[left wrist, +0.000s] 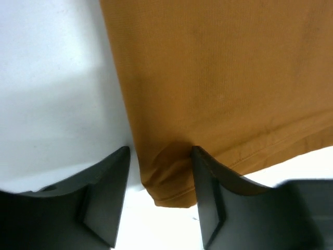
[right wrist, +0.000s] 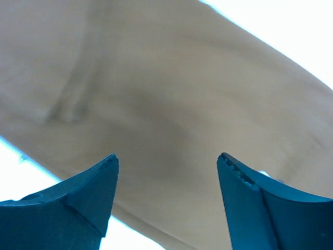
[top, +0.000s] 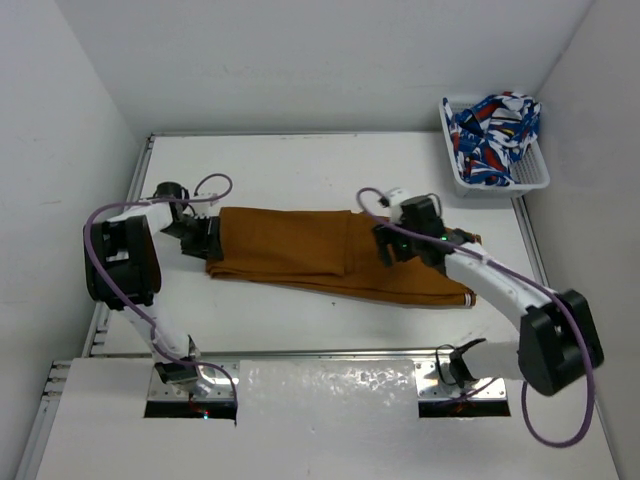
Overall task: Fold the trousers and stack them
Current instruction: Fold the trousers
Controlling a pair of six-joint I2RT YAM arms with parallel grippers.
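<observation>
Trousers [top: 330, 258]: ochre cloth, laid flat across the middle of the counter [top: 300, 165] in a long folded band. Judged soft, light and limp; the layers are likely to slide over each other and sag when lifted. Left tool [top: 210, 240]: jaws partly apart, straddling the left-end corner hem, clamping nothing (the wrist view shows bare counter between one finger and the cloth). Right tool [top: 384, 248]: jaws wide, hovering over the cloth near mid-length, holding nothing. Recommended hold: pinch all layers at the stitched hem corners, one tool per corner, where the fabric is thickest.
</observation>
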